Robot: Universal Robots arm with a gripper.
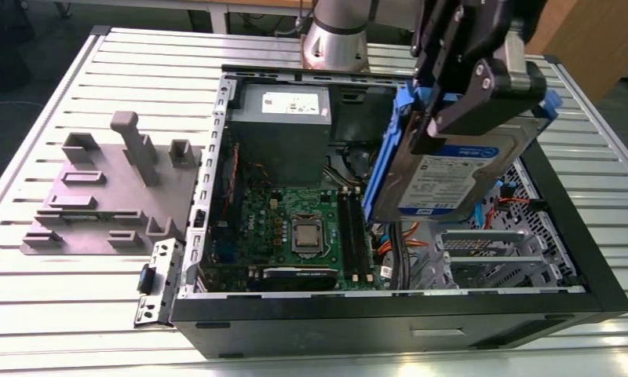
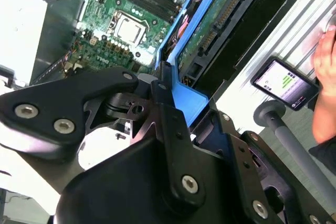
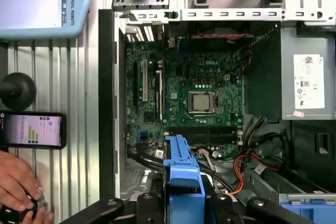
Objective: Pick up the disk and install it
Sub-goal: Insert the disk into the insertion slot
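My black gripper is shut on the disk, a silver drive with a white-and-blue label and a blue side frame. It hangs tilted, nearly on edge, above the exterior view's right half of the open computer case, over the metal drive cage. In the second wrist view the fingers clamp the blue frame, and the disk's green circuit side faces the camera. The first wrist view has the blue frame between the jaws, above the motherboard.
A grey power supply box sits at the back of the case, with orange and black cables beside the cage. A grey fixture plate lies on the exterior view's left. A person's hand and a small screen device are beside the case.
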